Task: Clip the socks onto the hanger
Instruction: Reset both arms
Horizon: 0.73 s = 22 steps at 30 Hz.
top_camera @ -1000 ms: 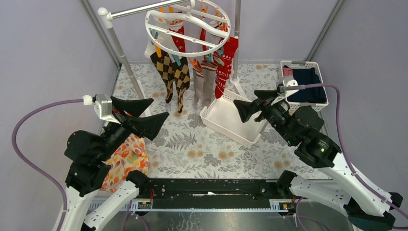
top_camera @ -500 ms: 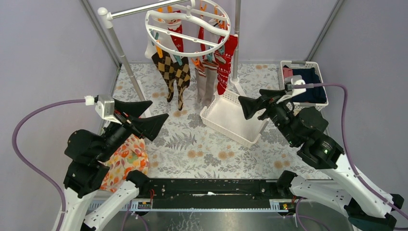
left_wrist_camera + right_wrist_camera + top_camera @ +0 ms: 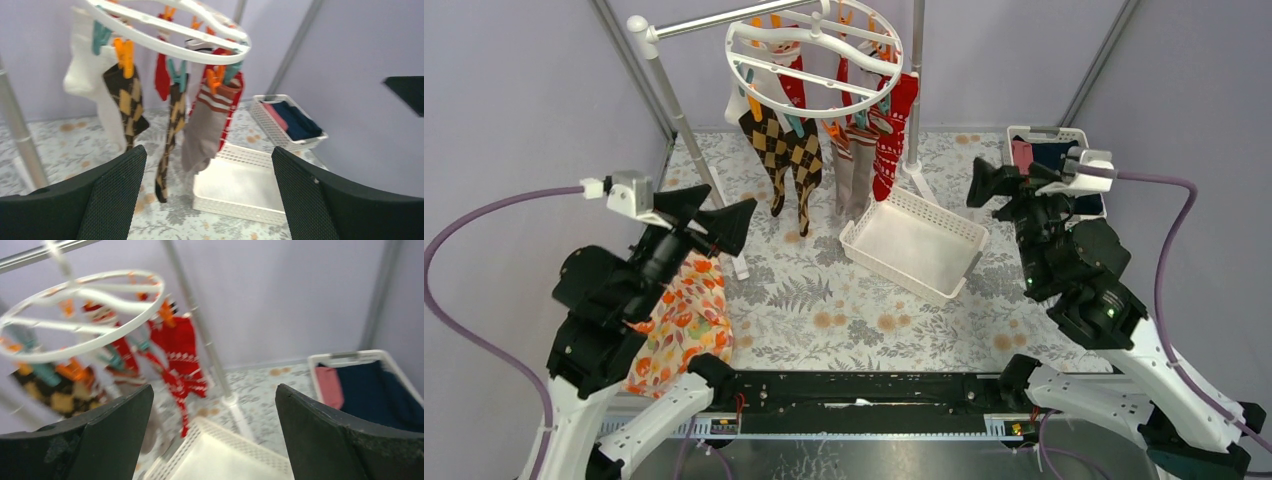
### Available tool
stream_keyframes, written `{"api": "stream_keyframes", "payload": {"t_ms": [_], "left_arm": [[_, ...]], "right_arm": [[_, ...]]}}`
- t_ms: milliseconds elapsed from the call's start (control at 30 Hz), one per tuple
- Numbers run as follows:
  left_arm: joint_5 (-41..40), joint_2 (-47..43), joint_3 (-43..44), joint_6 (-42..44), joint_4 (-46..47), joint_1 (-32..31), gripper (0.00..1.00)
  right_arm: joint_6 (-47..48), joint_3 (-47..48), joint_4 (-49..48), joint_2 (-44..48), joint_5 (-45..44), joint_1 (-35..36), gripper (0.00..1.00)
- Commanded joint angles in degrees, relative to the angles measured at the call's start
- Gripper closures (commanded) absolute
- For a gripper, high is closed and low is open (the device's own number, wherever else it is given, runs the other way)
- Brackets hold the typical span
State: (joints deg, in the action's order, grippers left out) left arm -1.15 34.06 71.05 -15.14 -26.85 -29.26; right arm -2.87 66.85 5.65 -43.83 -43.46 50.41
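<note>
While the socks hang limp from clips under the hanger — light, soft cloth, likely best pinched at the cuff — the left gripper and the right gripper sit below the hanger, fingers spread wide, holding nothing.

We find all three views brightly and evenly lit by diffuse light from above. Shadows are faint and soft, as beneath the basket in the top view, which is sharp throughout. In the left wrist view the left gripper is crisp, while the hanger and socks are slightly soft. In the right wrist view we see heavy motion blur across hanger, socks and background; the right gripper is sharper.
</note>
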Motion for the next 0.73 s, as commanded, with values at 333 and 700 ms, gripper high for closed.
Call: {"api": "stream_keyframes", "payload": {"t_ms": [333,700], "left_arm": [[-21.68,8.21,7.45,9.28,3.97,-0.54,0.01],[-21.77,10.81,8.95,10.63,5.28,-0.54,0.01]], "right_arm": [[27.45,5.81,-25.03,-7.55,-20.93,0.31,0.00],[25.29,5.99,-23.04,-8.69,-17.57,0.28,0.00]]}}
